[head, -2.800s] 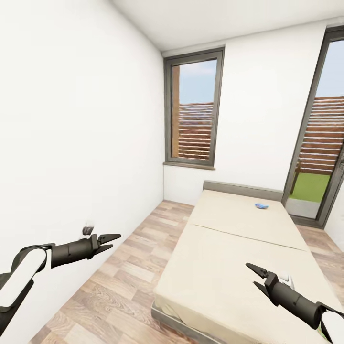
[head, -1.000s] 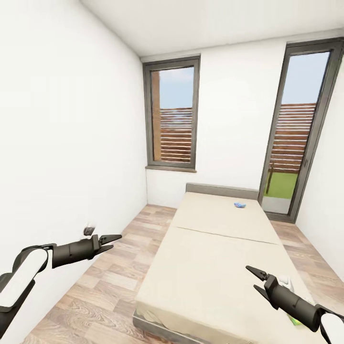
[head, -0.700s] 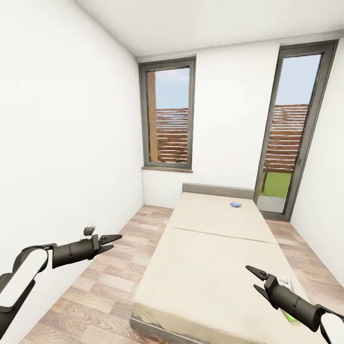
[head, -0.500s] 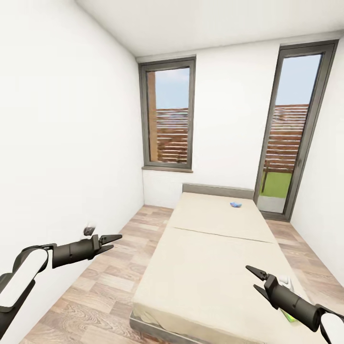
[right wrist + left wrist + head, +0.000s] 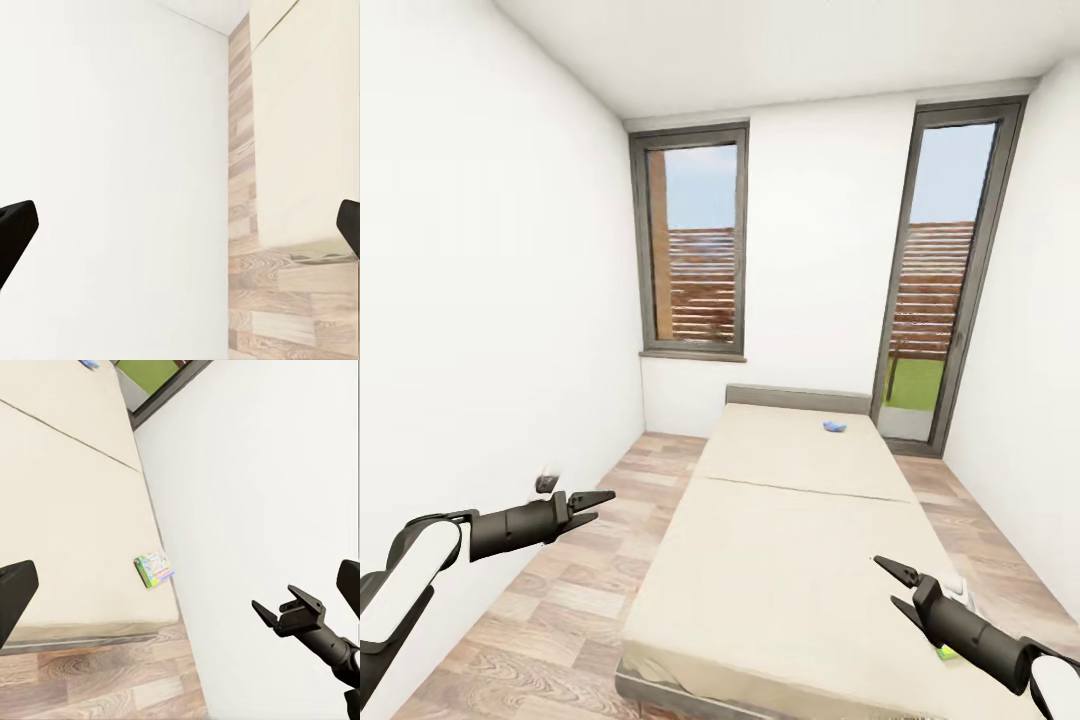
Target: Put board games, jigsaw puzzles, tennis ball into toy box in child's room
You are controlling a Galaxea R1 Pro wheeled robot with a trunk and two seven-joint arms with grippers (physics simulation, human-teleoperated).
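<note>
The bed (image 5: pixel 790 540), a cream mattress in two panels, runs from the middle of the head view toward the far wall. A small blue board game (image 5: pixel 834 426) lies on its far panel near the headboard. A green-edged printed board game (image 5: pixel 154 570) lies at the bed's near right edge; in the head view a green sliver of it (image 5: pixel 948 652) peeks out behind my right arm. My left gripper (image 5: pixel 598 499) hangs open over the floor left of the bed. My right gripper (image 5: pixel 890 585) is open above the bed's near right corner. The table, toy box, jigsaw puzzles and tennis ball are out of view.
White walls close in on both sides. A tall window (image 5: pixel 695 255) and a glass door (image 5: pixel 935 270) stand in the far wall. Wood-plank floor (image 5: pixel 590 590) runs along the bed's left side, with a narrower strip (image 5: pixel 980 540) on its right.
The camera has turned right, so the bed, window and door sit further left in the picture and the right wall has come into view. Both arms hold the same pose, grippers still open.
</note>
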